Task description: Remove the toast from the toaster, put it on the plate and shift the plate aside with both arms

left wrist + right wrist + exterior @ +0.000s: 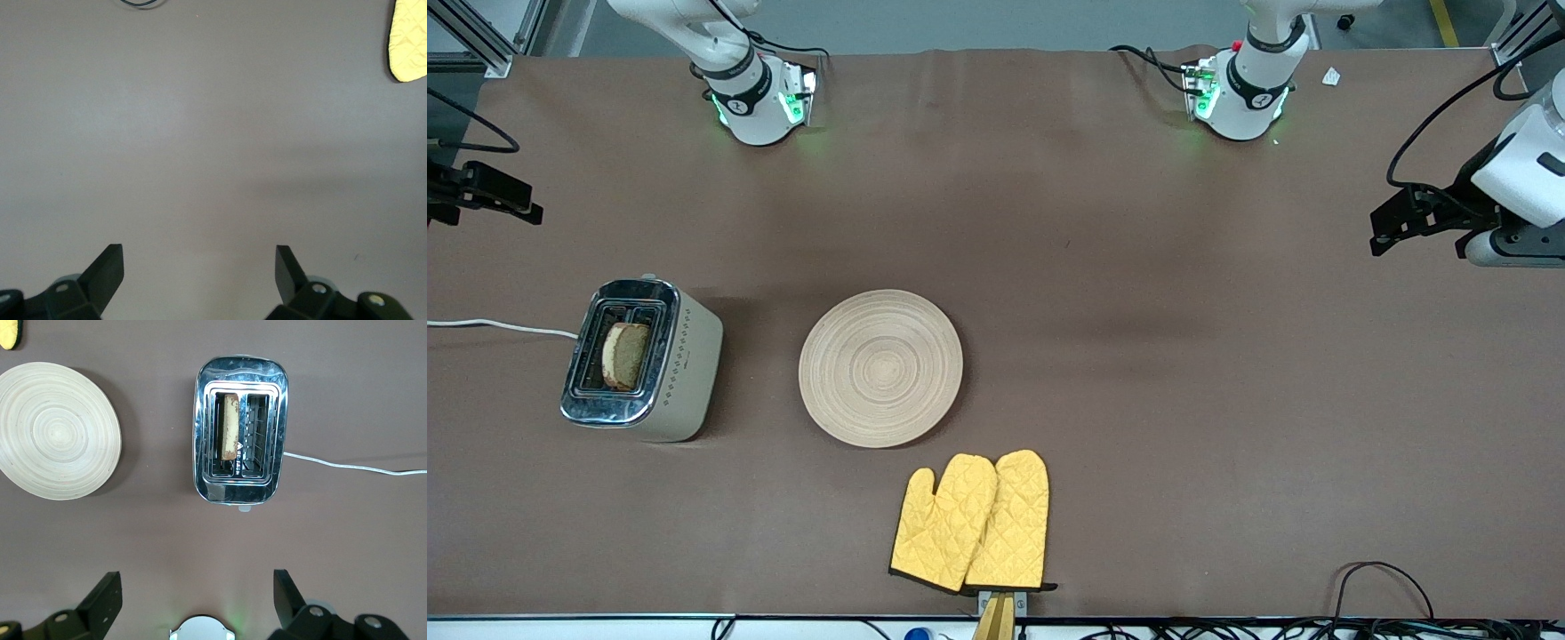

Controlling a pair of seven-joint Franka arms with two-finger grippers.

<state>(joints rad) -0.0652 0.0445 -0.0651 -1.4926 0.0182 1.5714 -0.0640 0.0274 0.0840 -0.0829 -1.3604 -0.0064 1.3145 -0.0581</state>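
The toast (624, 356) stands upright in one slot of the toaster (685, 373), at the right arm's end of the table; the right wrist view shows the toast (231, 425) edge-on. The plate (880, 367), round, pale and grooved, lies bare beside the toaster toward the table's middle, and its rim (100, 463) also shows from the right wrist. My right gripper (197, 583) hangs open and holds nothing, high over the table between its base and the toaster (240, 430); it shows at the front view's edge (516, 200). My left gripper (199, 257) is open over bare table at the left arm's end (1392, 222).
Two yellow quilted oven mitts (974, 524) lie nearer the front camera than the plate; one corner of a mitt (408, 40) shows from the left wrist. The toaster's white cord (498, 326) runs off the table's end. Cables (1378, 587) lie along the front edge.
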